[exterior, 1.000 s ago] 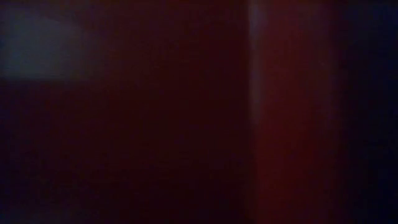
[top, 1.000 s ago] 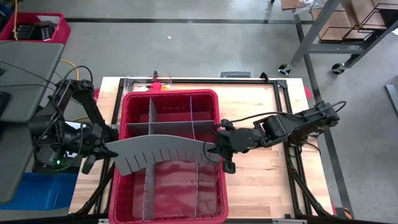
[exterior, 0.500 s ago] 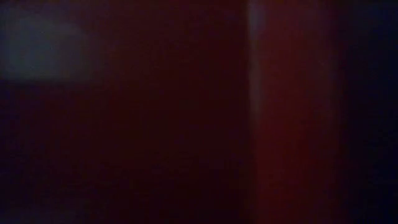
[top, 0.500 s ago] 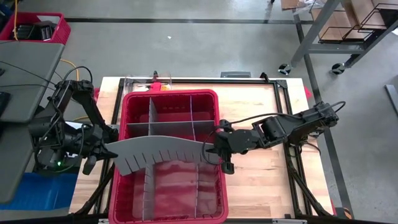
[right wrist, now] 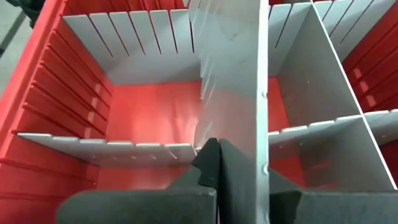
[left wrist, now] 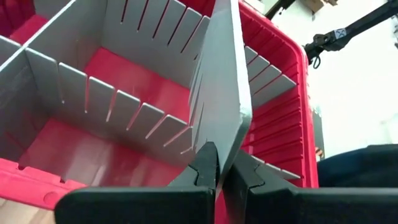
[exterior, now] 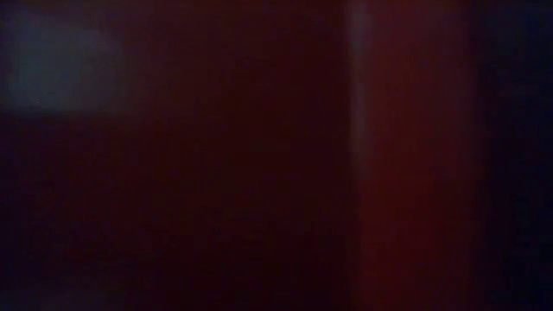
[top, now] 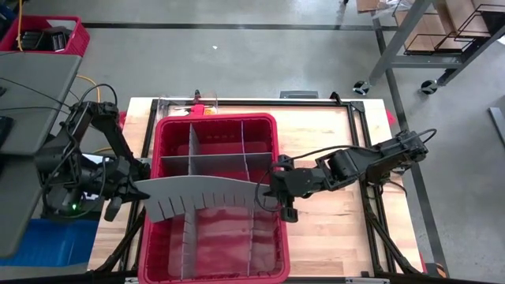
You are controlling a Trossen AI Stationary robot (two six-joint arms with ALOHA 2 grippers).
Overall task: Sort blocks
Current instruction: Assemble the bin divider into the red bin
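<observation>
A flat grey slotted divider sheet (top: pixel 201 193) is held bowed across the large red bin (top: pixel 272 237), above its fitted grey dividers (top: pixel 243 154). My left gripper (top: pixel 140 189) is shut on the sheet's left end, over the bin's left wall. My right gripper (top: pixel 265 192) is shut on its right end, inside the bin's right wall. No block shows inside the bin. A few small orange and yellow pieces (top: pixel 197 99) lie at the table's far edge behind the bin. The low view is dark and shows nothing of this. My left gripper pinches the sheet's left end edge (left wrist: pixel 219 149) between its two fingers, slanting down from the table's left. The sheet stands on edge, slots pointing down, lifted above the bin floor. My right gripper pinches the sheet's right end (right wrist: pixel 214 134) between its two fingers, slanting down from the table's right. The sheet runs away from the fingers, on edge and bowed.
The bin fills the middle of the table, with grey dividers forming compartments in its far half and two long dividers (top: pixel 187 237) running toward the near edge. A clear container (top: pixel 170 102) stands behind the bin. Bare wood (top: pixel 331 142) lies to the right.
My right gripper has kept nearly still on the sheet's right end. My left gripper has kept still on the other end. The sheet stays bowed between them.
</observation>
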